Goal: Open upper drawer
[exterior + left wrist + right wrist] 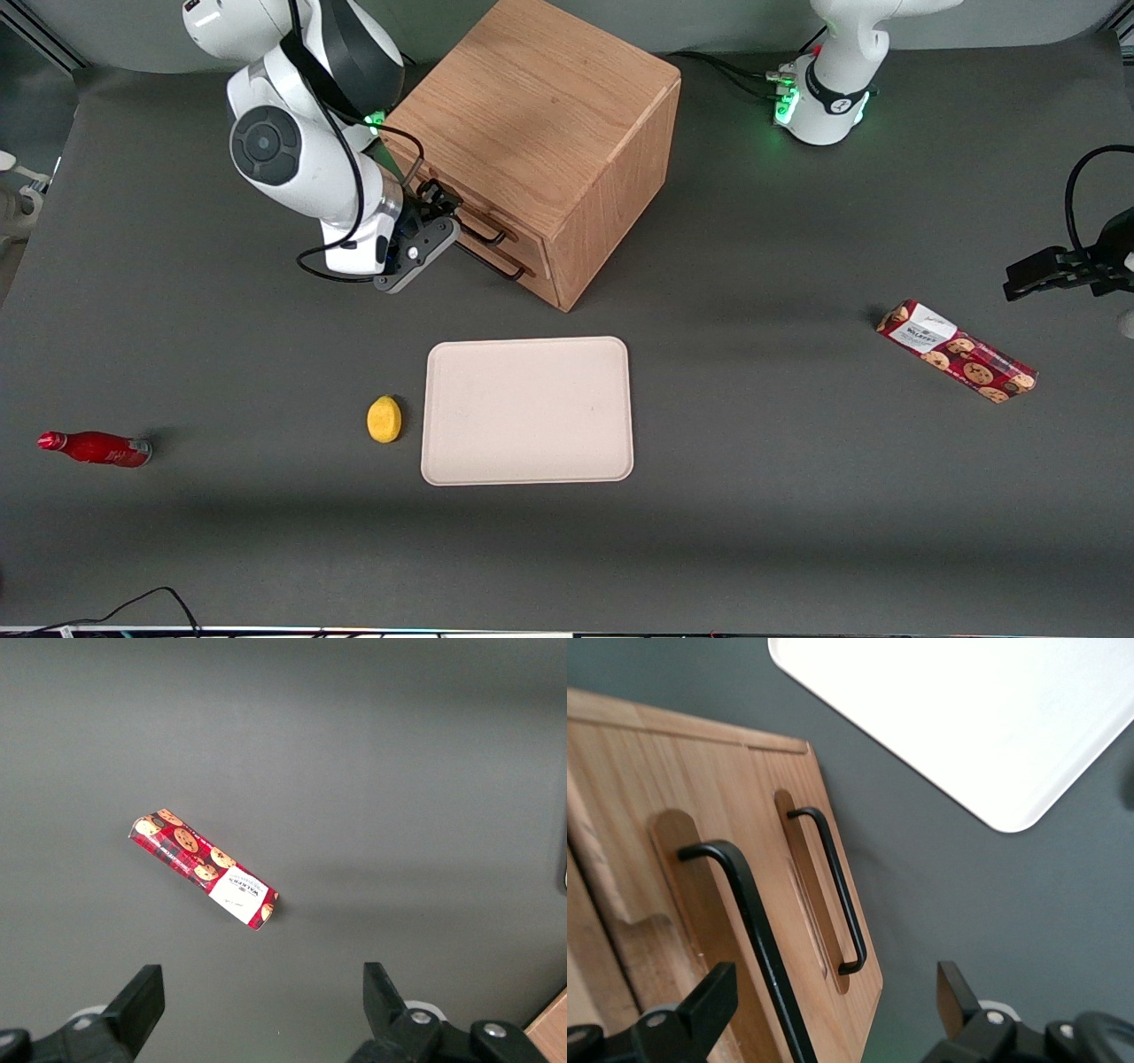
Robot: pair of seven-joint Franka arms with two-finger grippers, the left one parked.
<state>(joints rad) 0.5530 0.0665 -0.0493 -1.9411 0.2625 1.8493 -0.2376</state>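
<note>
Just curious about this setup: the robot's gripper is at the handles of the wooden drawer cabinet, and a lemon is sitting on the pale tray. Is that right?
Not quite. The gripper is at the handles of the wooden cabinet, open but not yet around the upper drawer's bar, but the lemon is not on the tray. The front view shows it on the table beside the tray.

Right arm bent low, tool (440, 215) fingers spread apart

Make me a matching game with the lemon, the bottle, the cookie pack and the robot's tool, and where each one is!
Things:
1. lemon
2. bottle
3. cookie pack
4. tool

Places:
A. toward the parked arm's end of the table
B. at the upper drawer handle, fingers open
C. beside the tray
D. lying toward the working arm's end

Pairs: 1-C, 2-D, 3-A, 4-B
</note>
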